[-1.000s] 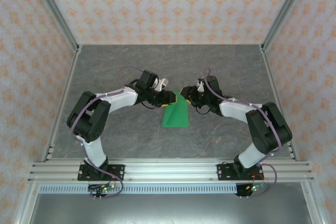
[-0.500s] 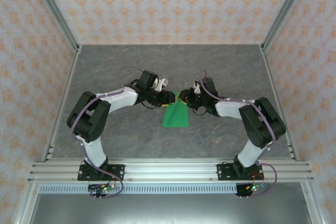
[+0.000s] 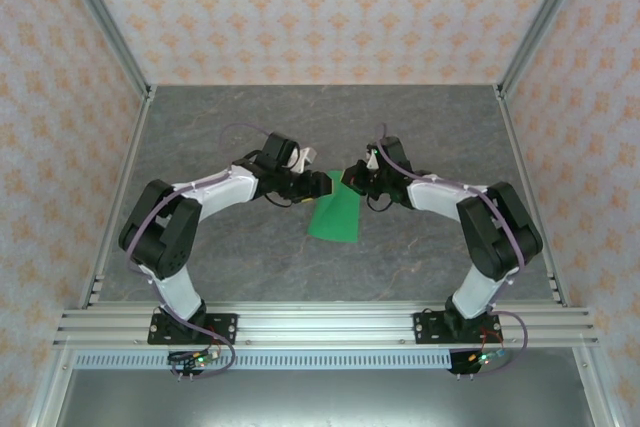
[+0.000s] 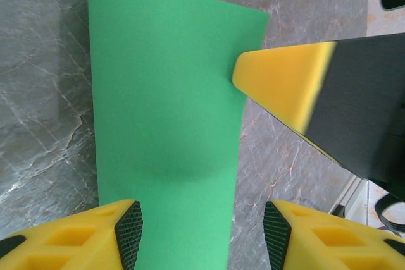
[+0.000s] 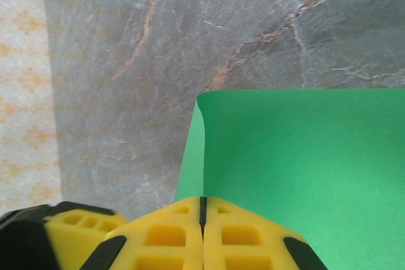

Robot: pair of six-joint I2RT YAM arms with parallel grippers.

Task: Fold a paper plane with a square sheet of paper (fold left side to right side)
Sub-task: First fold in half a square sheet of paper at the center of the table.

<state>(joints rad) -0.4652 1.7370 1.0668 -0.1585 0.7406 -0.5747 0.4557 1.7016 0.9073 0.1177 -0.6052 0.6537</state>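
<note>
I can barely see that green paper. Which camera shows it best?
The left wrist view: the green paper is close and large. The top external view shows it small; the right wrist view, one folded-over part.

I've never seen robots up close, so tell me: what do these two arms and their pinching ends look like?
Both the left arm and right arm have white links between chunky black joints, with thin purple cables looping along them. Their jaws are bright yellow wedges with moulded hollows and black ribbed inner pads.
</note>
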